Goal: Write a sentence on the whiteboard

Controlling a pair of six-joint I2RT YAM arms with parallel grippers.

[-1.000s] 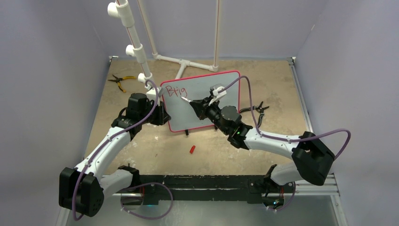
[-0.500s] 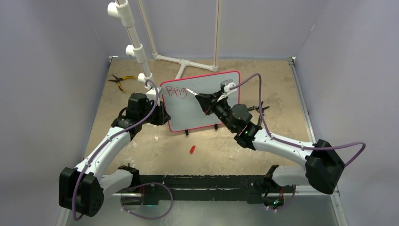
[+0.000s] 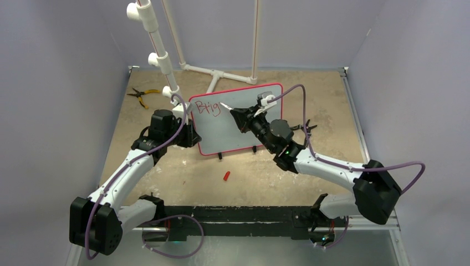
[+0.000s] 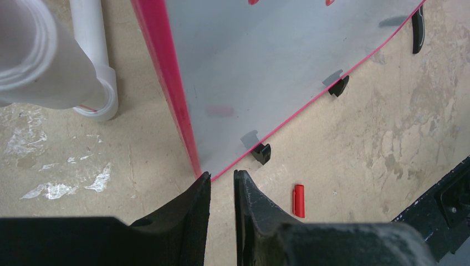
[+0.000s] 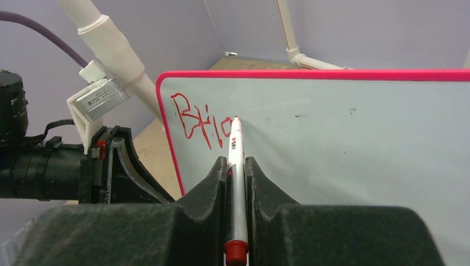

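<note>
Red lettering [image 5: 202, 124] reads just "Brig" on the board [image 5: 332, 144] standing on the desk [image 3: 166, 172]. The right hand [image 5: 237, 163] clamps the marker [image 5: 236, 183], tip beside the g; the left hand [image 4: 221, 177] is empty near the board's corner. The next word likely needs a rightward shift.

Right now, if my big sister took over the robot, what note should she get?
Left claw: nearly shut, empty, near the lower left corner of the standing red-framed white whiteboard.
Right claw: shut on the white marker with a red end, tip against the board just right of the writing.
Done: red handwritten lettering at top left, which looks like "Brig".
Left: the rest of the sentence, carrying on from that word.
Also: a small red cap lies on the tan table in front of the board.
</note>
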